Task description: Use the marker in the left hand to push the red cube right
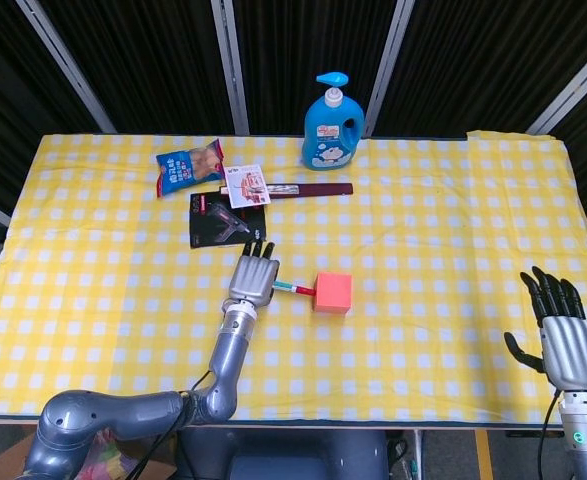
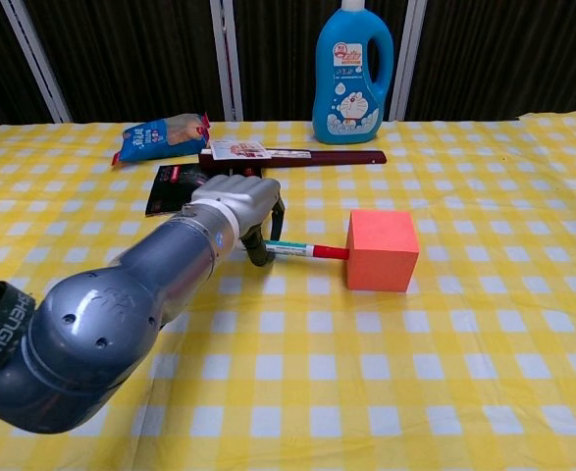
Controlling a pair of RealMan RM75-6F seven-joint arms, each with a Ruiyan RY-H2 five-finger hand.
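Note:
The red cube [image 1: 332,292] [image 2: 382,250] sits on the yellow checked cloth near the table's middle. My left hand [image 1: 254,277] [image 2: 243,203] grips a marker [image 1: 295,289] [image 2: 305,250] that lies level and points right, its red tip touching the cube's left face. My right hand [image 1: 564,330] hovers at the table's near right corner with its fingers spread and nothing in it; the chest view does not show it.
A blue detergent bottle [image 1: 331,120] [image 2: 352,71] stands at the back. A dark red flat box [image 1: 293,188] with a white card, a blue snack bag [image 1: 188,167] and a black packet [image 1: 217,222] lie behind my left hand.

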